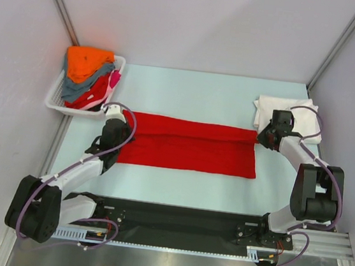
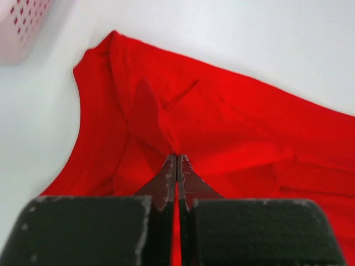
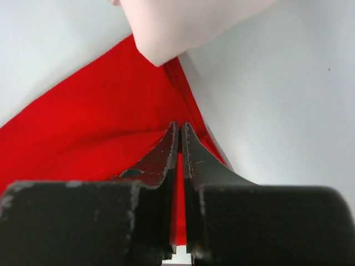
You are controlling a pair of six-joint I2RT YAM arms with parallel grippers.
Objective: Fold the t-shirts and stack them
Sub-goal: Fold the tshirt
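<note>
Surface [image 1: 189,86] is carrying everything; red t-shirt [image 1: 192,146] is lying on it as a long flat band, stretching between the two sets of jaws.

Step in hand, my read: mid-fold on the red shirt. It's still being narrowed lengthwise, and both arms are pinching opposite ends of the upper layer, bringing it toward my side.

Left gripper [image 2: 176,160] is sitting at the shirt's left end, jaws clenched on a raised pinch of red cloth, which is tenting up just ahead of the tips. Basket [image 1: 59,97] is sitting beyond and left of those jaws, holding the remaining t-shirts [image 1: 89,75]: orange on top, grey-teal and red with pink trim under it.

Right gripper [image 3: 180,130] is sitting at the shirt's right end, jaws clenched with red fabric showing in the slit between them, gripping near the far corner edge. Folded cream-white t-shirt [image 1: 283,110] is lying just beyond those jaws, its near corner overhanging the red edge in the wrist view.

Next move, as I judge it: both ends of the pinched layer need carrying together toward the near edge and laying down. Both pinches need to be holding only the upper layer, lifting level so the band isn't skewing. The right end needs to be clearing the cream-white shirt, not dragging it.
</note>
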